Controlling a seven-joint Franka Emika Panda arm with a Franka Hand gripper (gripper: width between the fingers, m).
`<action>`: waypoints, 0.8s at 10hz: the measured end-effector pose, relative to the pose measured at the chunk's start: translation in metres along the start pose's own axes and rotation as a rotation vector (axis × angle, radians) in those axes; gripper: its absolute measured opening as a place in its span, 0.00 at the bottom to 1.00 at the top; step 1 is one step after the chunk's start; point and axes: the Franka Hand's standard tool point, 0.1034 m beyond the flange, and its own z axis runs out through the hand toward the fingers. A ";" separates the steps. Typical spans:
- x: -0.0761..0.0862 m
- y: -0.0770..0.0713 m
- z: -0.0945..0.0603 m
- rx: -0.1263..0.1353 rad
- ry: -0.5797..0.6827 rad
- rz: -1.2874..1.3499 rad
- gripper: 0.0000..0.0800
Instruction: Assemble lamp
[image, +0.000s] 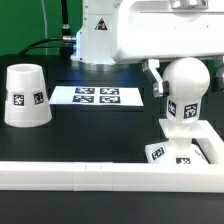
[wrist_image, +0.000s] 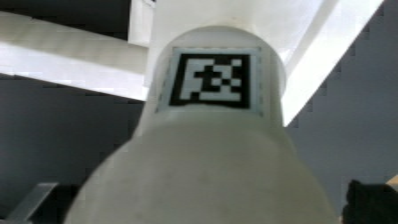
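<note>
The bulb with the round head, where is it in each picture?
Exterior view: the bulb stands at the exterior view's right, upright on the base.
Wrist view: the bulb fills the middle, very close.
Shared landmark: the square tag on its neck.

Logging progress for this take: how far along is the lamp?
Done: the bulb stands upright on the base. In hand: the gripper straddles the bulb; grip and seating are unclear. Left: the shade stands apart, not yet mounted.
</note>
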 end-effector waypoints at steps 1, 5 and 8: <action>0.000 0.000 -0.003 0.000 0.000 0.000 0.87; 0.005 0.001 -0.017 0.000 0.004 -0.001 0.87; 0.010 0.000 -0.028 0.010 -0.020 0.000 0.87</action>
